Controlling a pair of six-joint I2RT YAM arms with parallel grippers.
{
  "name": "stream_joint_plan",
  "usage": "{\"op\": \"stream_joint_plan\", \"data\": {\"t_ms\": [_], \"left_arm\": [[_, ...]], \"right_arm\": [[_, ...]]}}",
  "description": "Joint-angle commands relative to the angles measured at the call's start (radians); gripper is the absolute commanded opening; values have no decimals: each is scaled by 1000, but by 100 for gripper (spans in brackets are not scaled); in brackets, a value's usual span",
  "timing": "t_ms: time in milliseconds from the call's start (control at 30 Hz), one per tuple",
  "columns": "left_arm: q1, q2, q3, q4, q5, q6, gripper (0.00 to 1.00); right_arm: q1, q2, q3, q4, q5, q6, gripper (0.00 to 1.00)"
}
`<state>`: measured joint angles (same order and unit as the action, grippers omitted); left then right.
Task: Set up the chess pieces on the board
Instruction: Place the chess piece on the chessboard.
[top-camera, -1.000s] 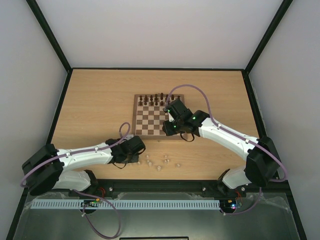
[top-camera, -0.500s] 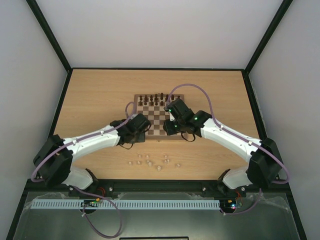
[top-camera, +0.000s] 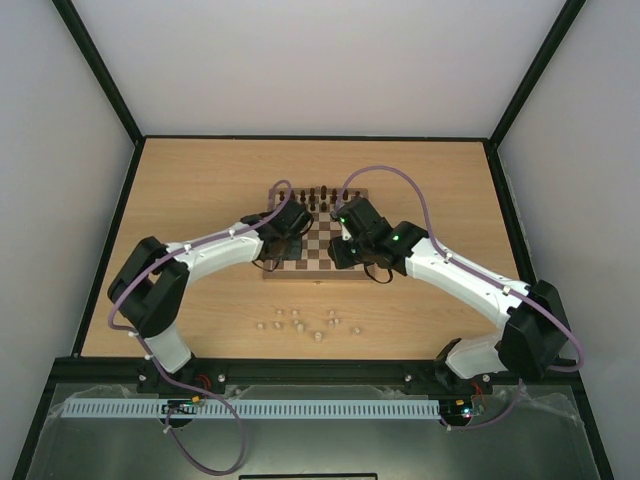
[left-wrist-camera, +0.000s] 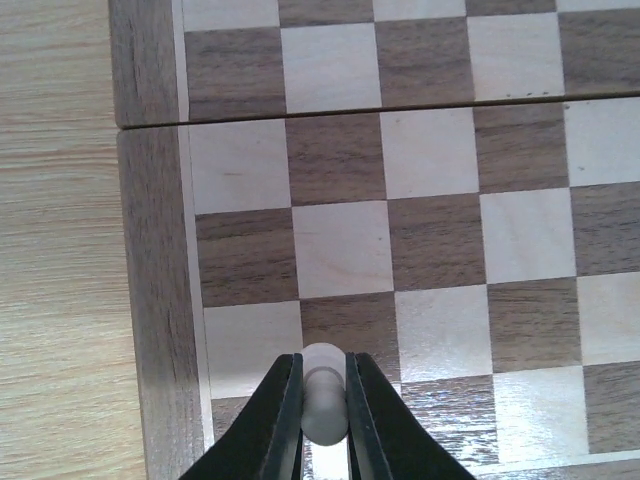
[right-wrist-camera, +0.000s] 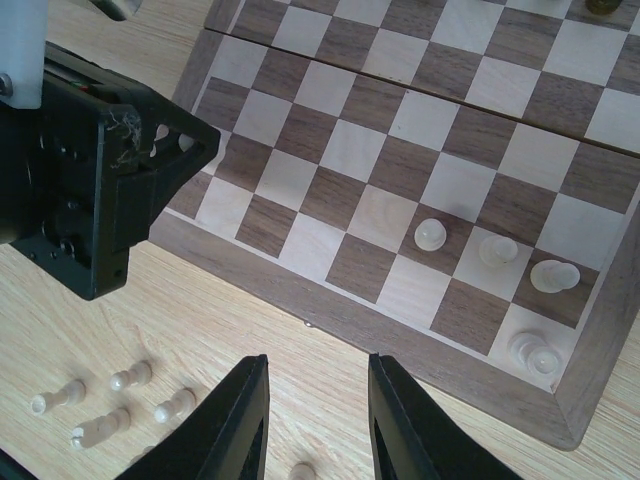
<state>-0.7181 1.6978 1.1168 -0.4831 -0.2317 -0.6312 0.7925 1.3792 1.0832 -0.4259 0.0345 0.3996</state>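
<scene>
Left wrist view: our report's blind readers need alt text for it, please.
The left claw is shut on a pale chess piece over the board, near its edge. Wooden table shows at the picture's left.

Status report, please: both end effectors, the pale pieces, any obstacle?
Left end effector shut on pale pawn over board. Right end effector open, empty. Four pale pieces on board; loose pieces on table. No obstacle seen.
</scene>
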Motion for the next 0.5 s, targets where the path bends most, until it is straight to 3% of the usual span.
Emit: {"op": "stream_joint_plan", "data": {"t_ms": [0, 467], "left_arm": [[15, 11, 8, -6, 12, 32, 10], [46, -4, -68, 22, 15, 31, 11]], "right_arm": [[1, -21, -13, -31, 7, -8, 28], [1, -6, -13, -27, -12, -10, 28]]}}
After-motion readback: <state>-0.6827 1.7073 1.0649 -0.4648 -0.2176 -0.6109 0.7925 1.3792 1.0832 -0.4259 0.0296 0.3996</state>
